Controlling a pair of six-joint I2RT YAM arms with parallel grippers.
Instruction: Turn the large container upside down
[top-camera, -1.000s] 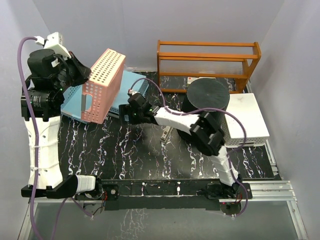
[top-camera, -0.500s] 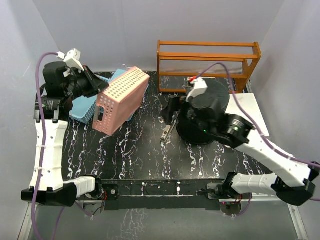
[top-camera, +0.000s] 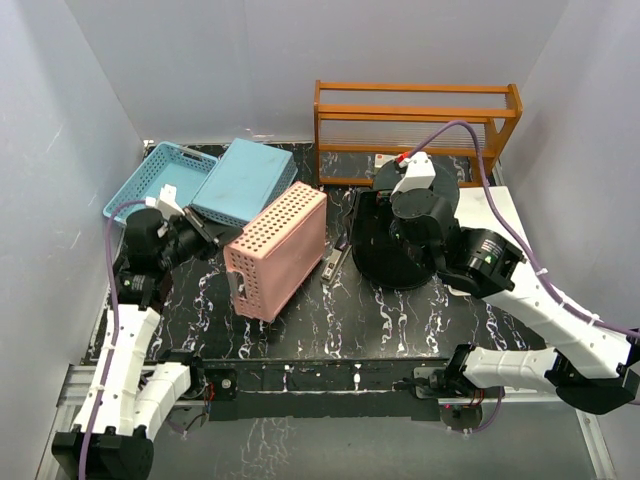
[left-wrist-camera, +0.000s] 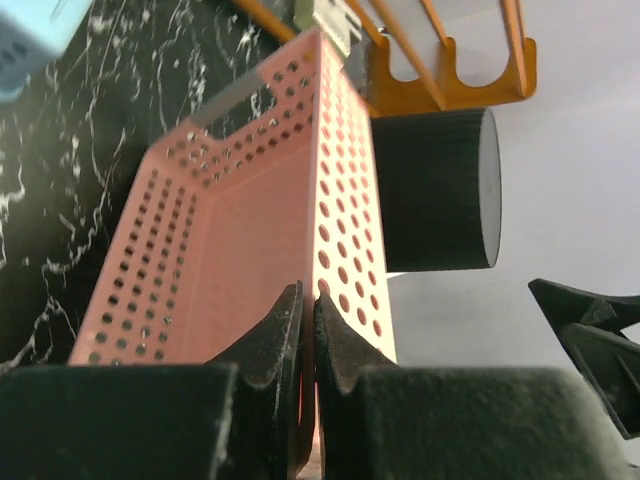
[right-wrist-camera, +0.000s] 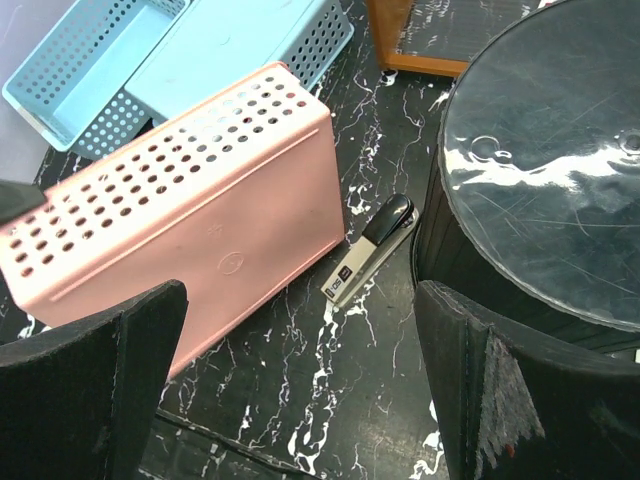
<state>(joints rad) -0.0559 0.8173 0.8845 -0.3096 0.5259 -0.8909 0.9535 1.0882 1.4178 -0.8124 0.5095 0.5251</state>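
Bucket (right-wrist-camera: 540, 170): black and round, on the worktop (top-camera: 300, 330) directly below the right tool (right-wrist-camera: 300, 330), mostly under one of its fingers and offset from the gap; flat closed face up, sides flaring toward the worktop.
Orientation: judged already base-up, rim down; not confirmed, with the rim out of sight against the worktop.
Right tool: fingers spread wide, nothing between them, poised above the bucket top with no visible contact.
Left tool (left-wrist-camera: 307, 312): closed on one perforated wall of the pink basket (top-camera: 280, 250), pinched between both fingers; well apart from the bucket.
Pink basket: tipped on its side in front of the left tool, open face toward it; contact with the worktop not clear.
Stapler (right-wrist-camera: 372, 248): flat on the worktop ahead of the right tool's gap, just beside the bucket's foot, between bucket and pink basket.
Rack (top-camera: 415, 120): orange wood, beyond the right tool, behind the bucket.
Step in hand: judged as the left tool lowering the pink basket to turn it over, while the right tool waits.
Done well: keep the grip while the pink basket is lowered and turned, then let go once the worktop supports it; check for an even seat all round.
Hazard: pink basket swung into the bucket; best to hold the right tool quiet until the pink basket is down.
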